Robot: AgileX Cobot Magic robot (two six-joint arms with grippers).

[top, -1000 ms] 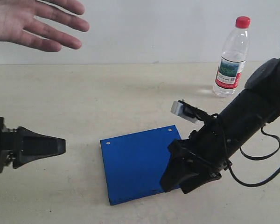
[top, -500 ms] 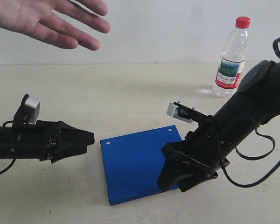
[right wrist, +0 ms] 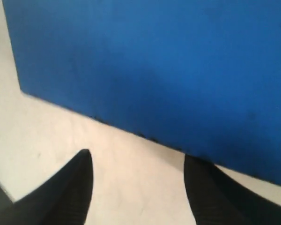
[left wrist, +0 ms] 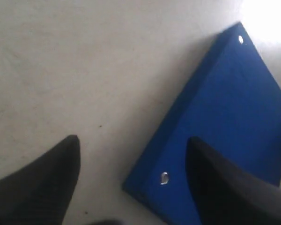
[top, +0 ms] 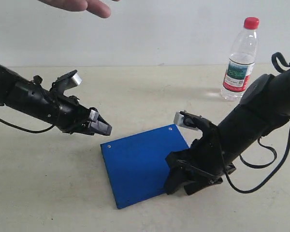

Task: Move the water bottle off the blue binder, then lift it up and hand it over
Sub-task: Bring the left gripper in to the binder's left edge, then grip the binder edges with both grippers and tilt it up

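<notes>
The water bottle (top: 240, 60) is standing upright, well apart from the blue binder (top: 140, 162), which is lying flat. The left gripper (top: 105, 128) and right gripper (right wrist: 136, 154) are both gaping, empty. The binder is looking stiff and thin; an edge grip is advised.

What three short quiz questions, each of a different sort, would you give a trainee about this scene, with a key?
1. True or false: the left gripper and the right gripper are both open and hold nothing.
2. Choose one. The water bottle stands:
A) upright on the table, apart from the blue binder
B) on top of the binder
C) between the fingers of the right gripper
3. Fill in: the cap of the water bottle is ____ in colour.

Key: 1 true; 2 A; 3 red.
</notes>
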